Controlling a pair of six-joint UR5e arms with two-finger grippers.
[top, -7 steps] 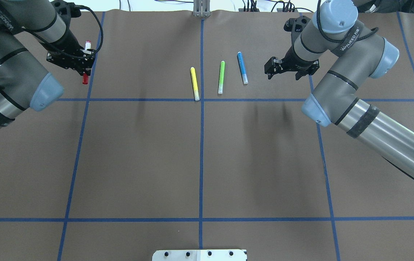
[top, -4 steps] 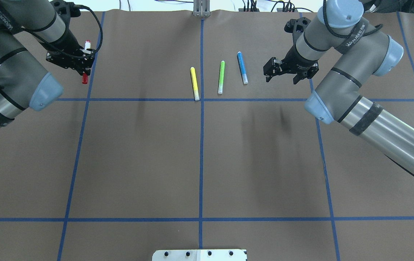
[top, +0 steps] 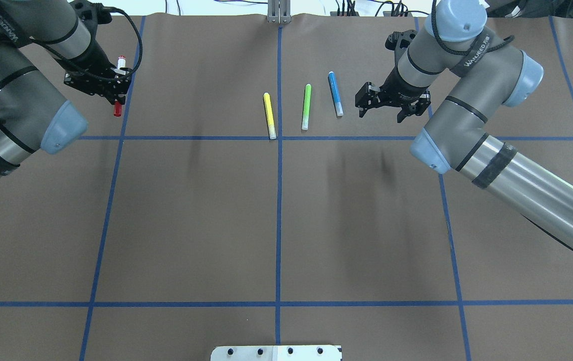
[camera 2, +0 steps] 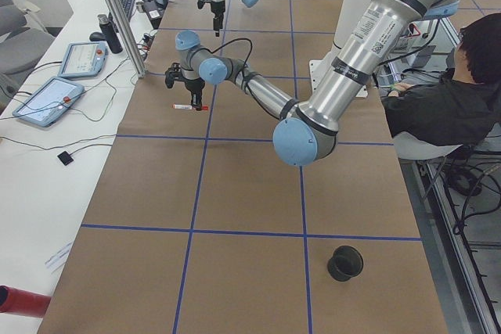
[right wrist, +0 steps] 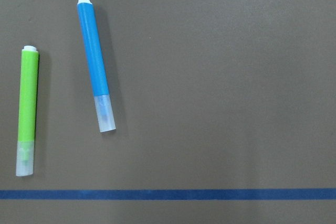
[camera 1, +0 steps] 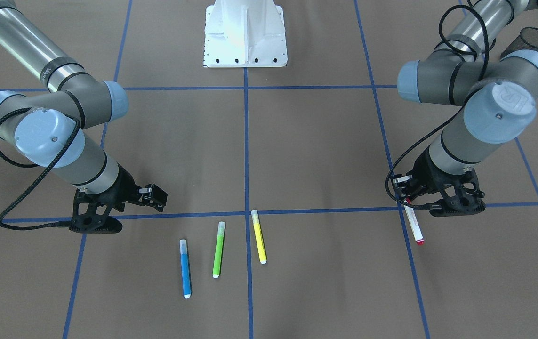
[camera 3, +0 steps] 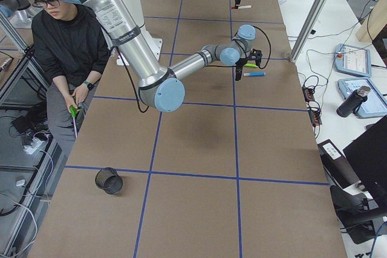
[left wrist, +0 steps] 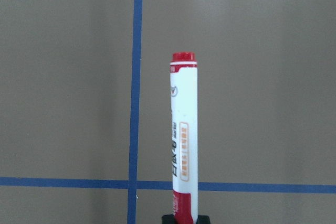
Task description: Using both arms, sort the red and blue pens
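Note:
The red pen, white-barrelled with a red cap, sticks out of my left gripper at the far left. The gripper is shut on its capped end, and the barrel points away over a blue tape line. From the front, the same pen is held level in the air above the table. The blue pen lies flat at the far middle. My right gripper hangs open and empty just to its right. In the right wrist view the blue pen is at the upper left.
A green marker and a yellow marker lie just left of the blue pen. A black mesh cup stands near the robot's left side and another near its right. A seated person is beside the base.
My right gripper has moved left, closer to the blue pen, still open. The left gripper and the red pen have barely shifted.

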